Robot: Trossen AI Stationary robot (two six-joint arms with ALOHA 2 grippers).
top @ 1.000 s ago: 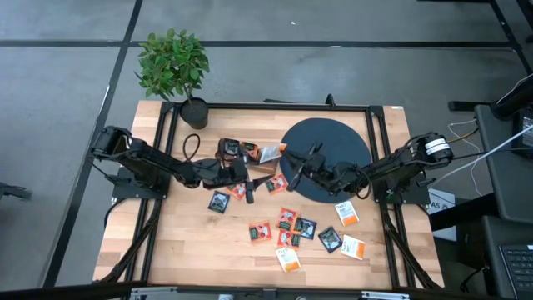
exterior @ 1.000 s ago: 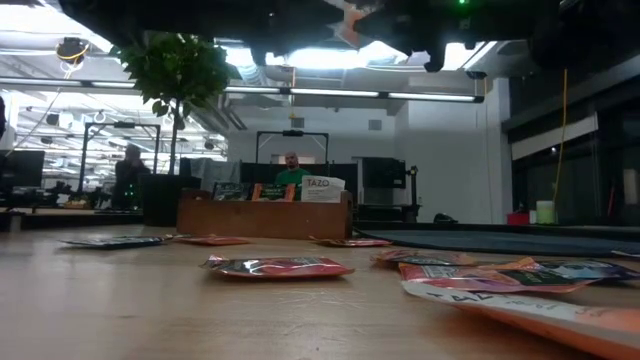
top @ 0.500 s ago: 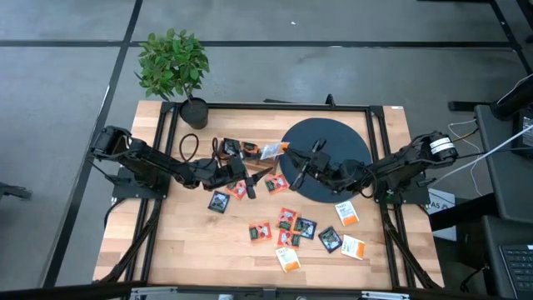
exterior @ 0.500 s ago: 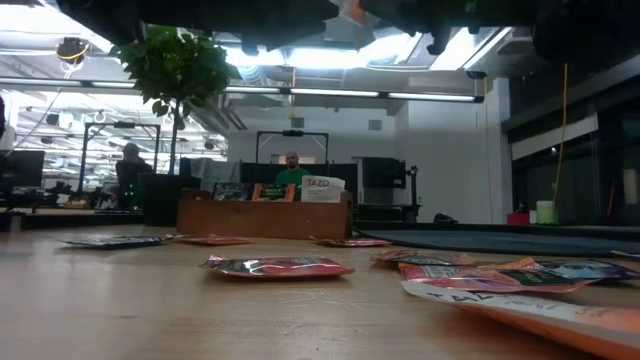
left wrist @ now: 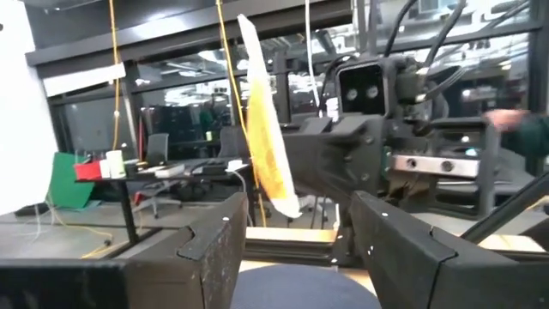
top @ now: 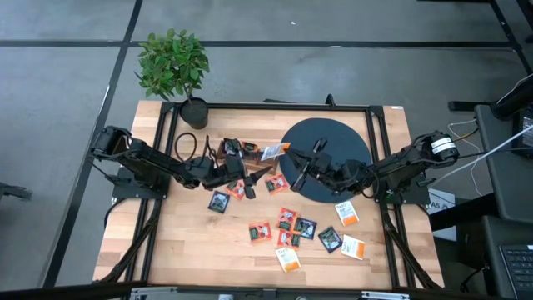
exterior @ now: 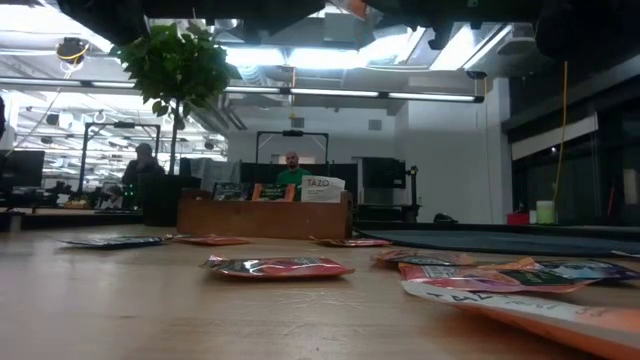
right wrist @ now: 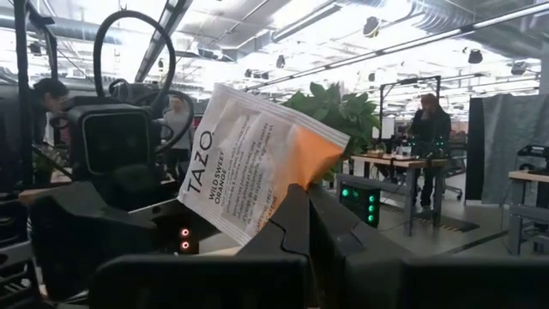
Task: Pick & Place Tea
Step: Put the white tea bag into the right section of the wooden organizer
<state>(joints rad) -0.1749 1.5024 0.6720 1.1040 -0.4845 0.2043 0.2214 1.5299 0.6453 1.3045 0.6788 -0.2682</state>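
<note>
My left arm has risen a bit since a second ago. Left pincer [top: 250, 177] gapes wide, holding nothing. Right pincer [top: 293, 180] is clamped on a white-and-orange tea sachet [right wrist: 257, 163], lifted off the desk [top: 191, 242] between both arms. From overhead I can plainly make it out.

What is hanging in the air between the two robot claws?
A white and orange tea sachet, pinched by the right end effector. The open left end effector faces it, as both wrist views show.
</note>
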